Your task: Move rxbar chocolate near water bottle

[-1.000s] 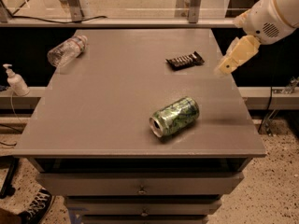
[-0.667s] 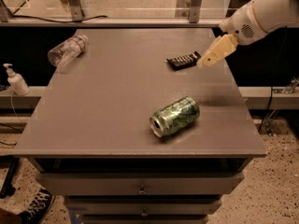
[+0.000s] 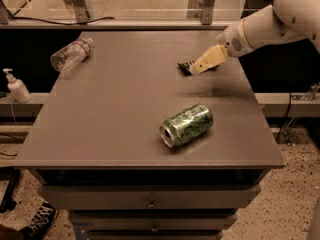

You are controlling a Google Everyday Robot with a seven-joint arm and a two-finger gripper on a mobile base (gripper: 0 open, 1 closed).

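Gripper [image 3: 195, 68], opening not discernible, low over bar [image 3: 183, 67] at far right of table [image 3: 125, 114]; bar mostly hidden. Probably light, flat, slick-wrapped, slightly pliable; best pinched across narrow width, mid-length. Bottle [image 3: 71, 55] lying at far-left corner, well apart.

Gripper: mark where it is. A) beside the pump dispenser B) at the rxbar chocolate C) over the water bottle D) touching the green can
B: the gripper hangs right at the rxbar chocolate, covering part of it, well away from the water bottle and the green can.
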